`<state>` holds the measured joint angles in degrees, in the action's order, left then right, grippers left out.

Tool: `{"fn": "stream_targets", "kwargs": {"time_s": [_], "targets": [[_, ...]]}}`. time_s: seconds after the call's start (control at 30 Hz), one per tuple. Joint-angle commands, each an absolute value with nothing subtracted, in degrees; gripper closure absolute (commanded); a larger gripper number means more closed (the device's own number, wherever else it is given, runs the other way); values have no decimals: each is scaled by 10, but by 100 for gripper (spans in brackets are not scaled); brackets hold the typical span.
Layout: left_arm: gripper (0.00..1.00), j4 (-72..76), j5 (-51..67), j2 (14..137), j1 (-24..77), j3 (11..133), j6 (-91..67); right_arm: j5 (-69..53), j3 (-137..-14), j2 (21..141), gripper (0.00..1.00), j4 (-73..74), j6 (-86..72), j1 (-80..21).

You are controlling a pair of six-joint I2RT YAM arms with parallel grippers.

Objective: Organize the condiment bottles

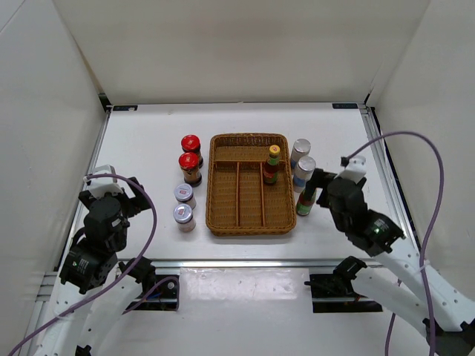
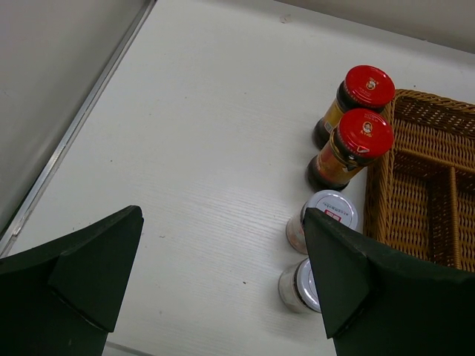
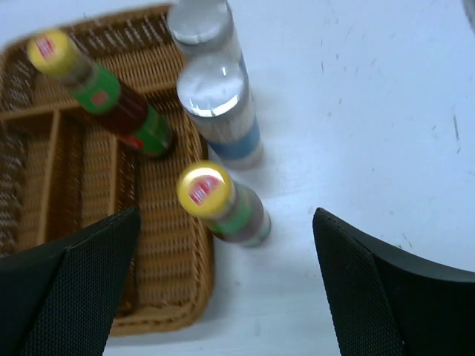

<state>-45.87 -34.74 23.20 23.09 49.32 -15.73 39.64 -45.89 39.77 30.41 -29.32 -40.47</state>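
Two red-lidded dark jars (image 1: 191, 143) (image 1: 189, 165) and two short silver-lidded jars (image 1: 184, 194) (image 1: 183, 216) stand in a line left of the wicker tray (image 1: 223, 222). One yellow-capped red sauce bottle (image 1: 272, 165) stands inside the tray's right compartment. The other (image 1: 306, 200) stands on the table by the tray's right rim, with two silver-capped white bottles (image 1: 300, 152) (image 1: 303, 172) behind it. My right gripper (image 1: 316, 191) is open over that outer sauce bottle (image 3: 245, 215). My left gripper (image 1: 137, 196) is open and empty, left of the silver-lidded jars (image 2: 332, 211) (image 2: 295, 285).
The table (image 1: 148, 148) has white walls at the back and both sides, with metal rails along its edges. In the left wrist view the red-lidded jars (image 2: 369, 85) (image 2: 364, 133) stand against the tray's left rim (image 2: 382, 170). The tray's other compartments hold nothing.
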Motion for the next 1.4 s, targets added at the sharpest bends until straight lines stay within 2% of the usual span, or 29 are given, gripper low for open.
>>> {"fn": "stream_targets", "kwargs": {"time_s": [0.0,0.17,0.4,0.47,0.5,0.6,0.7,0.77,0.8,0.83,0.87,0.9,1.07,1.23,1.37], "targets": [[0,-451,-346,236,233,492,-156,364,-406,346,0,246,-280,-405],[0,-451,-346,236,233,492,-156,394,-384,391,0,259,-301,-405],[0,-451,-346,241,233,492,-156,394,-352,429,2,195,-287,-405],[0,-451,-346,241,233,492,-156,401,-357,452,8,195,-287,-405],[0,-451,-346,241,233,492,-156,401,-357,453,15,195,-287,-405],[0,-451,-346,241,233,492,-156,406,-357,460,24,184,-275,-405],[0,-451,-346,246,233,492,-156,420,-357,465,25,178,-256,-405],[0,-451,-346,246,233,492,-156,425,-364,471,32,172,-244,-405],[0,-451,-346,246,233,492,-156,425,-371,477,38,172,-244,-405],[0,-451,-346,246,233,492,-156,425,-379,477,52,172,-237,-405],[0,-451,-346,246,233,492,-156,425,-384,477,58,180,-236,-405],[0,-451,-346,246,233,492,-156,425,-399,477,69,188,-236,-405],[0,-451,-346,246,233,492,-156,463,-462,463,98,272,-222,-412],[0,-451,-346,241,233,492,-156,471,-542,440,100,336,-222,-425],[0,-451,-346,241,233,492,-156,394,-560,427,100,324,-217,-431]]}}
